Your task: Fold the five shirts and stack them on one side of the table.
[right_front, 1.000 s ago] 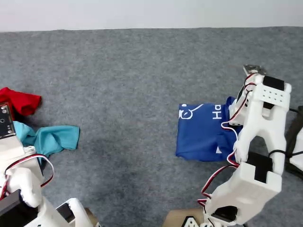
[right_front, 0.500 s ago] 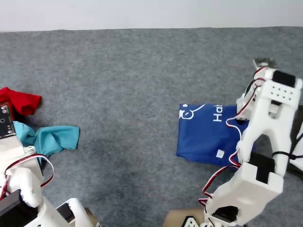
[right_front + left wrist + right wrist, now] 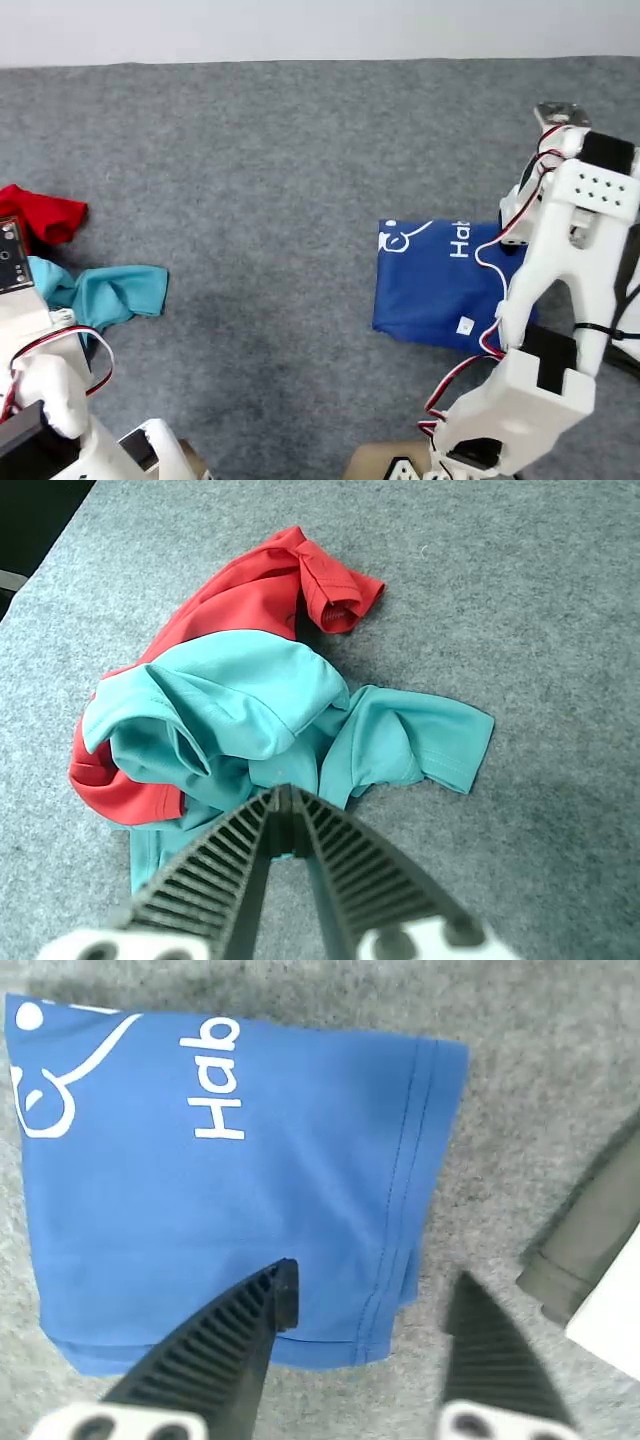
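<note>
Right gripper (image 3: 378, 1288): 2 black ribbed fingers (image 3: 240, 1325) stand well apart, holding nothing, hanging over the hemmed edge of the blue shirt (image 3: 430, 290). 1 finger is over the blue cloth; the other is over bare mat just beside the hem.

Left gripper (image 3: 285, 805): fingers pressed together with nothing between them, tips above the edge of the teal shirt (image 3: 240, 710).

Blue shirt: folded to a flat, near-square packet with white print facing up. It lies right of centre in the high view, and its right edge is hidden under the white right arm (image 3: 560, 260).

Teal shirt: crumpled and unfolded at the left edge of the high view, with 1 sleeve spread toward the centre. It lies on top of, and touches, the red shirt (image 3: 250, 590), which is also crumpled and shows at the far side and beneath the heap. These 2 shirts are well apart from the blue one.

Dark olive cloth (image 3: 590, 1230): just beside the blue shirt's hem without touching it, with something white on top of it. Cannot tell what either is.

Everything rests on a grey felt mat (image 3: 250, 150) covering the table.
</note>
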{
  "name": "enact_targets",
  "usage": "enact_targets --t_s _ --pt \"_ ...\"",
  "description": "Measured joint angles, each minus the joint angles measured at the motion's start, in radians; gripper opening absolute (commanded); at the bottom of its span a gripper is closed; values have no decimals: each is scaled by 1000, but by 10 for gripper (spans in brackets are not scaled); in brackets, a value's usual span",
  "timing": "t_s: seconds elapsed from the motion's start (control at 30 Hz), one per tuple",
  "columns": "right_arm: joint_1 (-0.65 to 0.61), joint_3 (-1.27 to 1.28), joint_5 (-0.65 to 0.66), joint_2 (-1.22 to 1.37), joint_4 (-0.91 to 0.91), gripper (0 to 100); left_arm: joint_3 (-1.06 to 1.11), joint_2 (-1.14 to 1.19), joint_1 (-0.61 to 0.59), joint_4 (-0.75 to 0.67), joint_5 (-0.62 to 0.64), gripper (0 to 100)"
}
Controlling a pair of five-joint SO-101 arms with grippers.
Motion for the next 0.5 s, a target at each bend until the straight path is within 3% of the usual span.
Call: enact_targets --t_s 0.5 --pt "0 0 69 298 -287 143 0 0 0 0 0 3"
